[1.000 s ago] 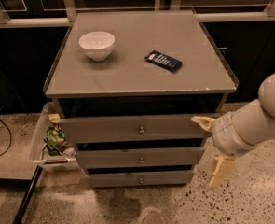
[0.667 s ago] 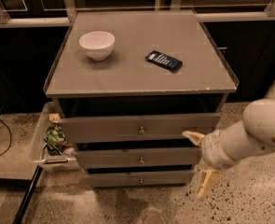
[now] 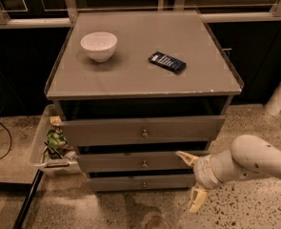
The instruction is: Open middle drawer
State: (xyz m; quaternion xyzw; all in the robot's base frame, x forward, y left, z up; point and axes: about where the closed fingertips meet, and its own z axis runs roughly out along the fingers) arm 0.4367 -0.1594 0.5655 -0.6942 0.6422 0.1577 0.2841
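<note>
Hand point(image 3: 191, 178), spread wide, hangs at the right end of the middle drawer point(image 3: 116, 162), apart from its knob point(image 3: 144, 164); closing here would probably miss it.

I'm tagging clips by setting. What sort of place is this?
Probably an office or lab break area: a drawer cabinet carrying a bowl and packet, a bin of litter beside it. The gripper hovers open by the middle drawer.

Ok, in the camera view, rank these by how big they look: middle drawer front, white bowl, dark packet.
1. middle drawer
2. white bowl
3. dark packet
The gripper is open at the drawer's right end.
</note>
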